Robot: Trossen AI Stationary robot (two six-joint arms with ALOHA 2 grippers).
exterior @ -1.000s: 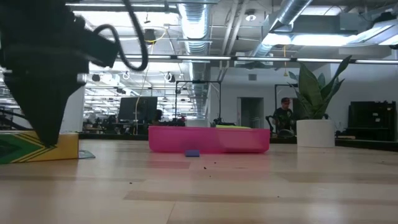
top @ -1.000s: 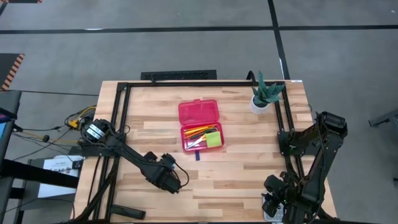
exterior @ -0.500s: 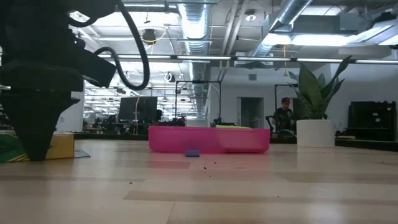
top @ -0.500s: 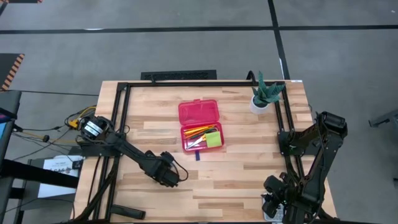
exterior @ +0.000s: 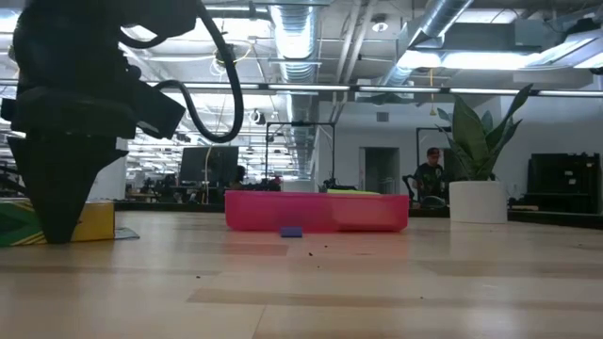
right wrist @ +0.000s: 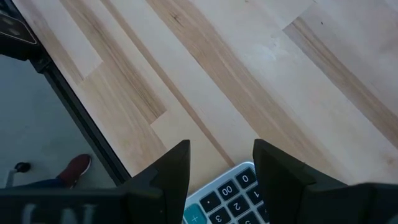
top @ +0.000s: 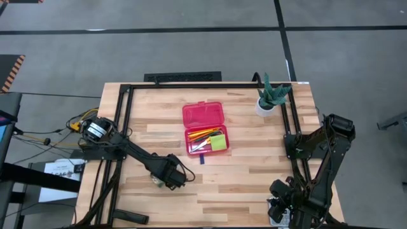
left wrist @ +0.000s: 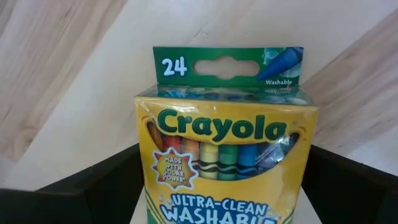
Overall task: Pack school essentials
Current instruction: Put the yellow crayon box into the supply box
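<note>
The crayon box (left wrist: 225, 155) fills the middle of the left wrist view: "Crayola" in green across yellow, a white "24" on the green tab, "Washable" beside it, "ULTRA-CLEAN WASHABLE" lower down. It lies between the left gripper's (top: 164, 179) spread fingers (left wrist: 93, 193), in the lower left of the high view. The pink pencil case (top: 205, 128) sits open mid-table with pencils and a lime sticky pad (top: 218, 142) inside, and a small blue eraser (top: 201, 159) just below it. At the lower right, the right gripper (right wrist: 217, 165) hangs spread above a calculator (right wrist: 227, 199).
</note>
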